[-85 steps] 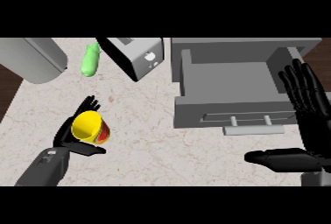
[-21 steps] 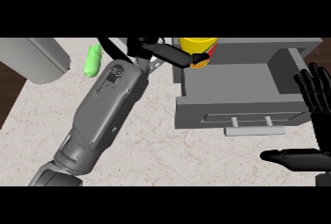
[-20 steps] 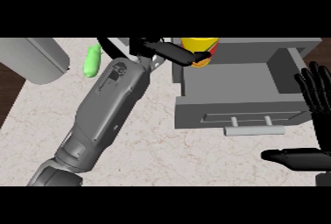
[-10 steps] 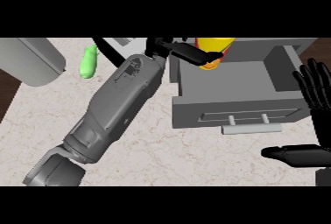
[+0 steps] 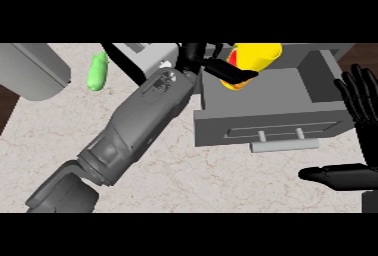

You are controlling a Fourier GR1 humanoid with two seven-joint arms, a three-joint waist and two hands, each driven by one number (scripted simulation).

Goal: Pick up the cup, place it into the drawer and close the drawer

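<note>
A yellow cup (image 5: 253, 60) with red on its outside hangs tilted over the back left part of the open grey drawer (image 5: 273, 122). My left hand (image 5: 214, 64) is shut on it, the forearm stretching diagonally from the lower left. The drawer stands pulled out, its handle (image 5: 284, 145) facing me and its inside bare. My right hand (image 5: 360, 102) stays open at the right edge, fingers pointing up, thumb low beside the drawer front.
A green cucumber-like vegetable (image 5: 97, 71) lies at the back left. A grey rounded appliance (image 5: 35, 70) fills the far left corner. A toaster-like box (image 5: 148, 56) stands behind my left forearm. Marble counter (image 5: 199, 180) spreads in front of the drawer.
My left hand picked the cup up from the counter's left side and carried it up and rightward over the drawer. The right hand has barely shifted.
</note>
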